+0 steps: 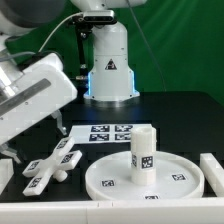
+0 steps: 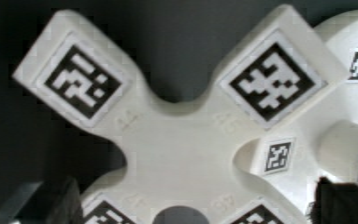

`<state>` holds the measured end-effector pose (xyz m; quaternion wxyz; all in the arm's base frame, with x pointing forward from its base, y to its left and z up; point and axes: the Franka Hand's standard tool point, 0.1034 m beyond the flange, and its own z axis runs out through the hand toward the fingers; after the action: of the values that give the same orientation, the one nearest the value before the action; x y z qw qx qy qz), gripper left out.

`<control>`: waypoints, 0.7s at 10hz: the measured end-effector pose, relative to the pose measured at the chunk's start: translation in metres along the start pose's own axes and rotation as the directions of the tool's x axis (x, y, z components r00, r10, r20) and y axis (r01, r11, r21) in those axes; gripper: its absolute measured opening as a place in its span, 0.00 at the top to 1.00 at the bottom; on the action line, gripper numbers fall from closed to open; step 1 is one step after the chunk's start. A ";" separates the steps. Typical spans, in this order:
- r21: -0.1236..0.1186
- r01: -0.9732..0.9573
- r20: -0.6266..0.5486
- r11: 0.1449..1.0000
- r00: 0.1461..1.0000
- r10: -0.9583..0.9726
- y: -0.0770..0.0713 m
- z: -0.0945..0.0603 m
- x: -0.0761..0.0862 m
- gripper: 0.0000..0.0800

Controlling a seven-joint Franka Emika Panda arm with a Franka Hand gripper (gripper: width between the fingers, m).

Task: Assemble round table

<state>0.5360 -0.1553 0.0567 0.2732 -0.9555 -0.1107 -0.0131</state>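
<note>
On the black counter (image 1: 175,118) the disc (image 1: 180,166) lies flat, rim up, toward the exterior view's right, in front of the marker board (image 1: 105,131). The base (image 1: 52,166), the four-armed cross, lies tilted at the exterior view's left, near the disc but apart from it and joined to nothing. The post (image 1: 143,155) stands upright at the middle of the disc; I cannot tell from here whether it is screwed home or only set there. My end effector (image 2: 176,212) hangs just above the base with its jaws spread wide and nothing between them. The wrist view is filled with the tagged arms of the cross, and I touch none of them as far as I can see. I judge the task about halfway: disc and post look paired, while the base has yet to be picked up, carried over, set on top of the post and fastened.
</note>
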 end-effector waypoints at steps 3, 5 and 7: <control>0.023 -0.009 0.011 1.000 1.000 0.009 0.004 0.003 -0.003 0.19; 0.031 -0.029 0.015 0.999 0.999 0.029 -0.001 0.007 0.013 0.19; 0.027 -0.007 0.008 1.000 1.000 0.007 -0.014 0.015 0.027 0.19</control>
<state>0.5586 -0.1309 0.0537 0.2858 -0.9521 -0.1086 -0.0068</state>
